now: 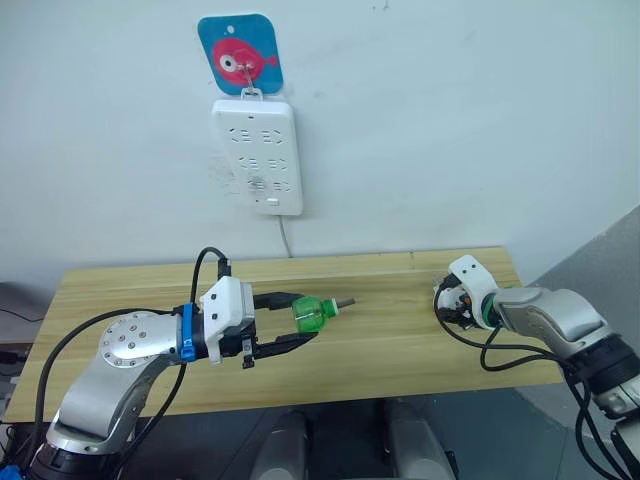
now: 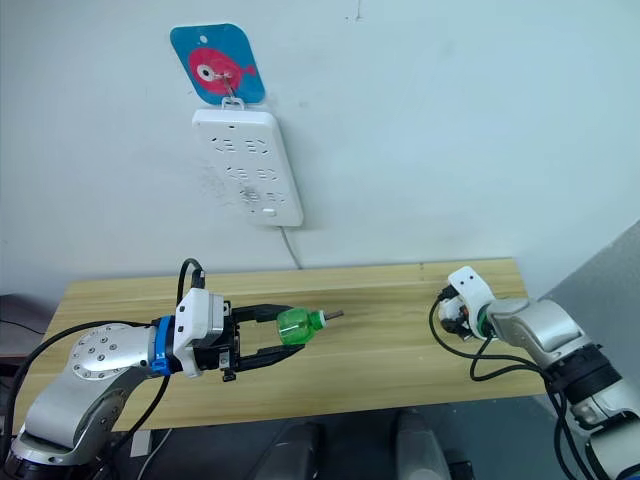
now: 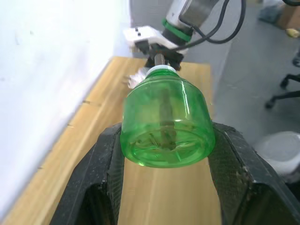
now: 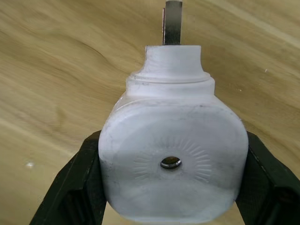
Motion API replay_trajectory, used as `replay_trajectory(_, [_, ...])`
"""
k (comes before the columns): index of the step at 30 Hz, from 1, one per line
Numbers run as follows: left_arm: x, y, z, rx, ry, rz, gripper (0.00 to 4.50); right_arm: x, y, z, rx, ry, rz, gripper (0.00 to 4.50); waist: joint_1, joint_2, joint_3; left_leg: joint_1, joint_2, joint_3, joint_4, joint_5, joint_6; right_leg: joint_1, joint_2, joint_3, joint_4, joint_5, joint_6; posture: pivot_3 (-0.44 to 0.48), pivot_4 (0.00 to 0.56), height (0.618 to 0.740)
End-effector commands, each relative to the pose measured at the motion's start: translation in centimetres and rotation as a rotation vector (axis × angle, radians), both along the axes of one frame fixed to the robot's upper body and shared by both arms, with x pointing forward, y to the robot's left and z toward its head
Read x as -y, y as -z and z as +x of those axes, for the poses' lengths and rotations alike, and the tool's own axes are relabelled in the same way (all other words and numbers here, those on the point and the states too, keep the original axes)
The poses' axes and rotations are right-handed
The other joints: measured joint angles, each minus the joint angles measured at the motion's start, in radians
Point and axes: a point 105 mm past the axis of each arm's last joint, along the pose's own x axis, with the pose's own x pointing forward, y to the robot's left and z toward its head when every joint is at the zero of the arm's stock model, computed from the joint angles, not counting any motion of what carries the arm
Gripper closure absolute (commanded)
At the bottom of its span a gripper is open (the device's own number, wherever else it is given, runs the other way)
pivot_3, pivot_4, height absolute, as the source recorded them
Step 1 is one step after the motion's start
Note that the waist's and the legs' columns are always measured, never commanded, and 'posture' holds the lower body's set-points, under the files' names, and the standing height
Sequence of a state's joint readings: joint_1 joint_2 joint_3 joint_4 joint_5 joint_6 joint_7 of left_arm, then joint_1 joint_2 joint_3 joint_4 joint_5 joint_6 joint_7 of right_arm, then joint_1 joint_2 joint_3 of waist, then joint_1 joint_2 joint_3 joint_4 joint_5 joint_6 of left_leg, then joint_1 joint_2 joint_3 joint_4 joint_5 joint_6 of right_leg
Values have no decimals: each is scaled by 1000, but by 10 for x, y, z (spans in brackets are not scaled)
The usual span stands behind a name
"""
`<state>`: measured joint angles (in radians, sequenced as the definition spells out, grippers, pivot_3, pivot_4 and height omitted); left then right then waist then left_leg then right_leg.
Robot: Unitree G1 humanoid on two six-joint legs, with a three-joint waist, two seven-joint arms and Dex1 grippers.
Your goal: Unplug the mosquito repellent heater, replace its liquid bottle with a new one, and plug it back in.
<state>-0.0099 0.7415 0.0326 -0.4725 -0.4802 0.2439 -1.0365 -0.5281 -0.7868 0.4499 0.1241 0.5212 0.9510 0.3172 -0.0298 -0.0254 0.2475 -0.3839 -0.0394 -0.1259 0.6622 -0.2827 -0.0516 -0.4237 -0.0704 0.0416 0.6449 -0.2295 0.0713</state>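
Observation:
My left gripper [image 1: 306, 318] is shut on a green translucent liquid bottle [image 1: 312, 313], held sideways above the middle of the wooden table [image 1: 400, 350] with its wick pointing right. The left wrist view has the bottle [image 3: 165, 124] wedged between both black fingers [image 3: 105, 164]. At the table's right end, my right gripper [image 1: 447, 303] is shut on the mosquito repellent heater [image 4: 173, 140]. The heater is white and rounded, with a round vent hole facing the wrist camera and a metal prong [image 4: 172, 21] at its far end. It is unplugged and sits just above the tabletop.
A long white power strip [image 1: 258, 155] hangs on the wall behind the table from a blue plate with a red fish [image 1: 240, 55]. Its cord [image 1: 286, 238] drops behind the table's back edge. A gap of bare wood separates the two grippers.

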Motion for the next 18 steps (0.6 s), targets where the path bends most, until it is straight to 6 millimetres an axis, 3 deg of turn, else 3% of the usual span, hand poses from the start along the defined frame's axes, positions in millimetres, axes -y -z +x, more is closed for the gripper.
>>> replay_trajectory(1, [7, -6, -5, 53, 32, 1, 2306, 4, 0, 2, -14, 7, -8, 1482, 0, 0, 0, 0, 0, 0, 0, 0, 0, 0, 0, 0, 0, 0, 0, 27, 223, 740])
replay_trajectory(4, [8, -6, -5, 58, 31, -1, 2306, 5, 2, 2, -27, 18, -3, 1482, 0, 0, 0, 0, 0, 0, 0, 0, 0, 0, 0, 0, 0, 0, 0, 26, 221, 740])
replay_trajectory(8, [9, -7, -2, 67, 32, -2, 2306, 7, -1, 3, -27, 54, 18, 123, 0, 0, 0, 0, 0, 0, 0, 0, 0, 0, 0, 0, 1, 0, 0, 17, 221, 740])
replay_trajectory(9, [9, -7, -1, 73, 31, -3, 2306, 6, -4, 3, -24, 57, 27, 0, 0, 0, 0, 0, 0, 0, 0, 0, 0, 0, 0, 0, 1, 0, 0, 17, 221, 740])
replay_trajectory(13, [11, -6, 1, 78, 23, -13, 2306, 3, -20, -4, -1, 54, 76, 0, 0, 0, 0, 1, 0, 0, 0, 0, 0, 1, 0, 0, 1, 0, 0, 10, 222, 740])
replay_trajectory(17, [13, -6, 2, 77, -3, -46, 2306, -1, -47, -14, 65, 25, 132, 0, 0, 0, 0, 0, 0, -1, 0, 0, 0, 1, 0, -1, 1, 0, 0, 4, 222, 740])
replay_trajectory(18, [15, -6, 4, 81, -23, -69, 2306, -11, -61, -19, 96, -1, 214, 0, 0, 0, 0, 0, -1, -1, 0, 0, 0, 1, 0, -1, 1, 0, 0, -1, 222, 740])
